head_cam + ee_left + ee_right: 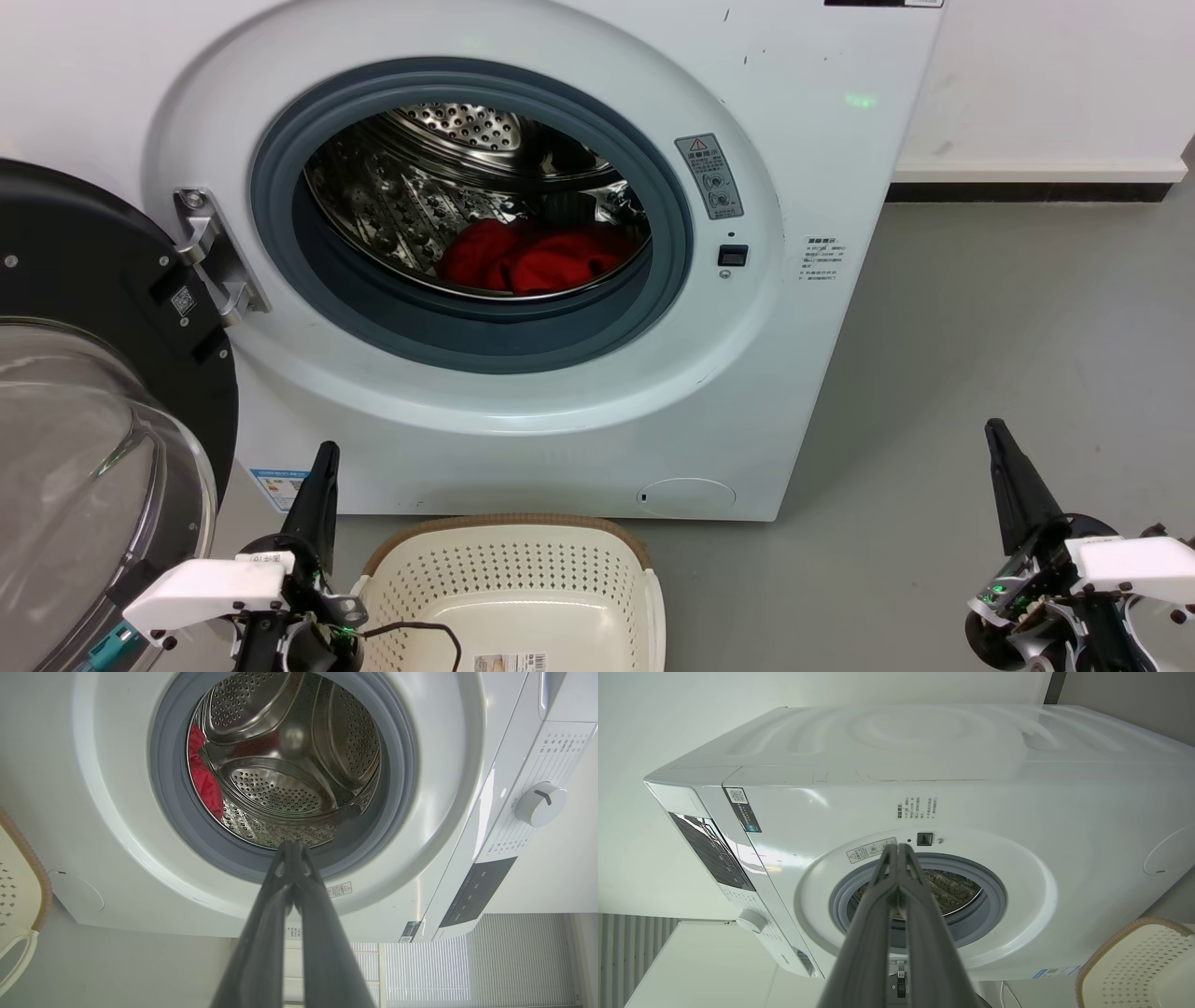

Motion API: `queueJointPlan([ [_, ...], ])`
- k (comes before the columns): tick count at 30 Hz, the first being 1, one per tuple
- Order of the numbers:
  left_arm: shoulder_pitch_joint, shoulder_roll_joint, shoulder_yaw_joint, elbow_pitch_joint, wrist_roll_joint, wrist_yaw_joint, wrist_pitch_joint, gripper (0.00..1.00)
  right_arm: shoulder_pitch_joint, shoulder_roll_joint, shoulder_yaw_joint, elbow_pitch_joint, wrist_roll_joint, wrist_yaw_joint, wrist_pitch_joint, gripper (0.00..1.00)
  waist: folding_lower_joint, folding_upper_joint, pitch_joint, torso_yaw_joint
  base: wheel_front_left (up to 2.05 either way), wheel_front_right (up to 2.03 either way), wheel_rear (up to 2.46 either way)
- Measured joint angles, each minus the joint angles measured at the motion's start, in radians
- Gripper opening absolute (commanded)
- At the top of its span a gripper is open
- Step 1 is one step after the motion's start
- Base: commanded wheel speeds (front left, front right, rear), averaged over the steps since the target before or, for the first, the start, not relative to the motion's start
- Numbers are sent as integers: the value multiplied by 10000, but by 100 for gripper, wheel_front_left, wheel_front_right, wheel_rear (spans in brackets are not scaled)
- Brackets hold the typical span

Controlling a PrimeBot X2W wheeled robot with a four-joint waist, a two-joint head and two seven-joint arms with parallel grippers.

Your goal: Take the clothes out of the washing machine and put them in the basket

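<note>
Red clothes (532,257) lie low in the drum (448,131) of the washing machine (803,140), whose door (84,271) hangs open on the left. Basket (509,569) sits on the floor (1008,327) just in front of the machine. Left gripper (326,453) is just left of the basket, right gripper (992,427) well off to the right, both with fingers pressed together and empty

Grey floor (1008,373), white wall (1046,75)
</note>
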Motion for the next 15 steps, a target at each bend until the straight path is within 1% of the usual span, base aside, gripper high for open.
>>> queueJointPlan([
  [15, 0, 0, 0, 0, 0, 0, 0, 0, 0, 0, 0, 0, 0, 0, 2, 0, 0, 0, 0, 0, 0, 0, 0],
])
